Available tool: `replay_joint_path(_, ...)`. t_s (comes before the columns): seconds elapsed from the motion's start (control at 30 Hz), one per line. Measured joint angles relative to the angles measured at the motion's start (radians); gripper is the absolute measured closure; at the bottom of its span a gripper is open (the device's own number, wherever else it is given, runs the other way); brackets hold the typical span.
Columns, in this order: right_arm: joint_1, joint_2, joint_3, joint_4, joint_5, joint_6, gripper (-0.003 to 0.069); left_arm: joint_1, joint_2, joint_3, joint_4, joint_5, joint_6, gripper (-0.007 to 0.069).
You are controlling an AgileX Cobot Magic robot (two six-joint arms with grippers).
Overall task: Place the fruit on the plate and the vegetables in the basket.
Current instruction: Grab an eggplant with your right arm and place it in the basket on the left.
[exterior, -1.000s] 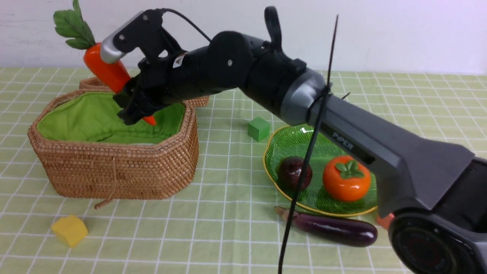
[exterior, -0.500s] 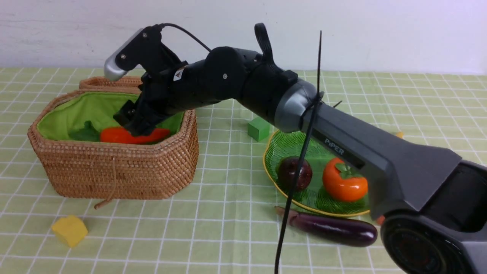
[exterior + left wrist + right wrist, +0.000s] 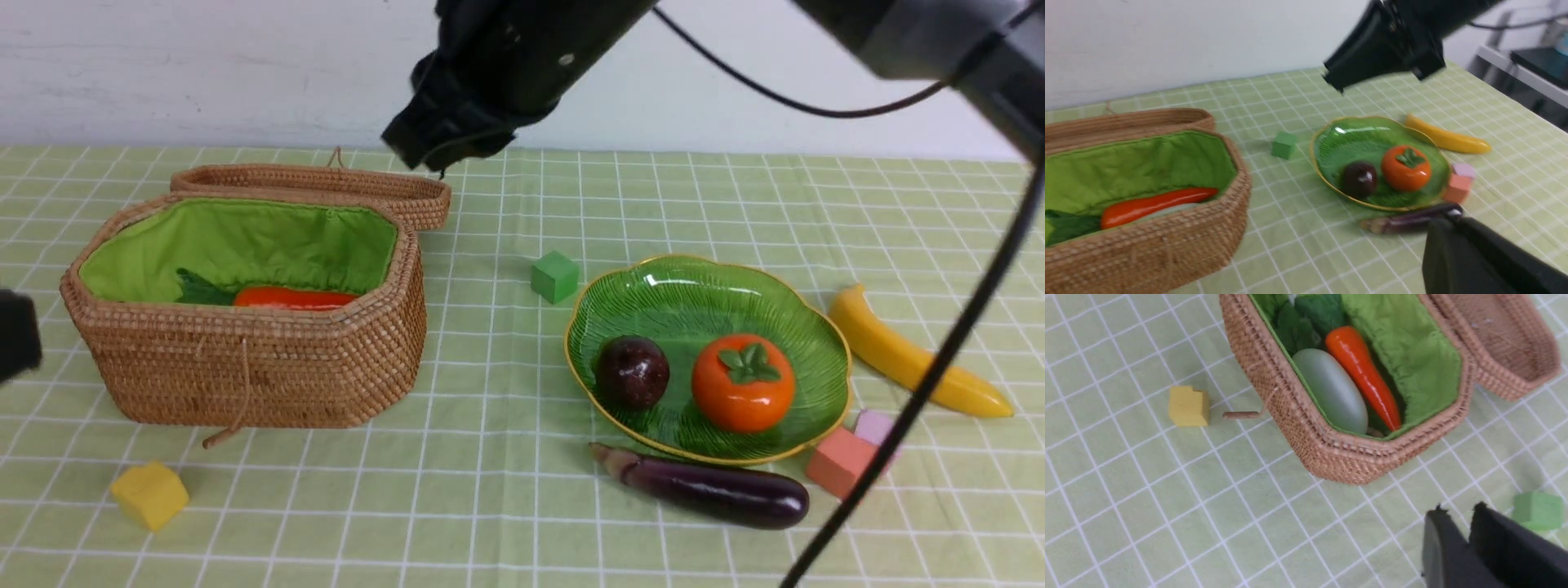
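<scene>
The green-checked worktop (image 3: 490,490) fills my front view. My right arm (image 3: 531,49) comes in from the upper right and angles down to the left, and the right hand (image 3: 424,151) hangs in the air at top centre, above the far end of the basket lid (image 3: 326,184). Its wrist view shows the fingers (image 3: 1443,547) set narrow with only a slit between them, holding nothing. Of my left hand (image 3: 15,335) I see only a dark scrap at the left edge, so I cannot tell its state. The basket (image 3: 245,376) sits at left with the radish (image 3: 1331,392) and carrot (image 3: 294,298) lying side by side inside. The plate (image 3: 702,286), right of centre, carries the persimmon (image 3: 743,384) and mangosteen (image 3: 631,371). The banana (image 3: 898,355) lies on the cloth just right of the plate, and the eggplant (image 3: 718,490) lies along its near rim. Small cubes are scattered about: green (image 3: 555,276), yellow (image 3: 149,494), salmon (image 3: 837,461) and lilac (image 3: 875,425).
</scene>
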Motion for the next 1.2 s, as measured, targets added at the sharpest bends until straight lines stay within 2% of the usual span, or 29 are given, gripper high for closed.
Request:
replay_joint_path(0.03, 0.000, -0.019, 0.005, -0.010, 0.006, 0.013, 0.0645, 0.000, 0.000, 0.000, -0.069, 0.013, 0.077, 0.0637)
replay_joint_path(0.07, 0.000, -0.033, 0.011, -0.022, 0.008, 0.030, 0.0664, 0.000, 0.000, 0.000, -0.129, 0.023, 0.141, 0.0637)
replay_joint_path(0.17, 0.000, -0.090, 0.068, -0.057, 0.008, 0.070, 0.0673, 0.000, 0.000, 0.000, -0.271, 0.043, 0.295, 0.0637)
replay_joint_path(0.27, 0.000, -0.214, 0.256, -0.132, 0.004, 0.091, 0.0673, 0.000, 0.000, 0.000, -0.388, 0.063, 0.426, 0.0637)
replay_joint_path(0.33, -0.010, -0.308, 0.420, -0.185, 0.004, 0.105, 0.0671, 0.000, 0.000, 0.000, -0.434, 0.080, 0.466, 0.0637)
replay_joint_path(0.37, -0.011, -0.308, 0.420, -0.187, 0.004, 0.106, 0.0671, 0.000, 0.000, 0.000, -0.438, 0.080, 0.468, 0.0637)
replay_joint_path(0.43, -0.051, -0.424, 0.666, -0.202, 0.001, 0.113, 0.0666, 0.000, 0.000, 0.000, -0.460, 0.088, 0.482, 0.0637)
replay_joint_path(0.53, -0.127, -0.493, 0.905, -0.198, -0.002, 0.116, 0.0650, 0.000, 0.000, 0.000, -0.464, 0.090, 0.485, 0.0637)
replay_joint_path(0.6, -0.153, -0.501, 0.973, -0.194, -0.003, 0.116, 0.0639, 0.000, 0.000, 0.000, -0.465, 0.090, 0.486, 0.0637)
replay_joint_path(0.67, -0.197, -0.503, 1.087, -0.185, -0.018, 0.116, 0.0601, 0.000, 0.000, 0.000, -0.465, 0.090, 0.486, 0.0637)
replay_joint_path(0.77, -0.231, -0.495, 1.221, -0.175, -0.123, 0.111, 0.0492, 0.000, 0.000, 0.000, -0.465, 0.091, 0.489, 0.0637)
replay_joint_path(0.97, -0.237, -0.468, 1.370, -0.175, -0.420, 0.063, 0.0197, 0.000, 0.000, 0.000, -0.467, 0.092, 0.489, 0.0637)
replay_joint_path(1.1, -0.237, -0.433, 1.387, -0.182, -0.505, 0.061, 0.0100, 0.000, 0.000, 0.000, -0.467, 0.092, 0.489, 0.0637)
replay_joint_path(1.2, -0.237, -0.404, 1.387, -0.191, -0.542, 0.060, 0.0080, 0.000, 0.000, 0.000, -0.467, 0.092, 0.489, 0.0637)
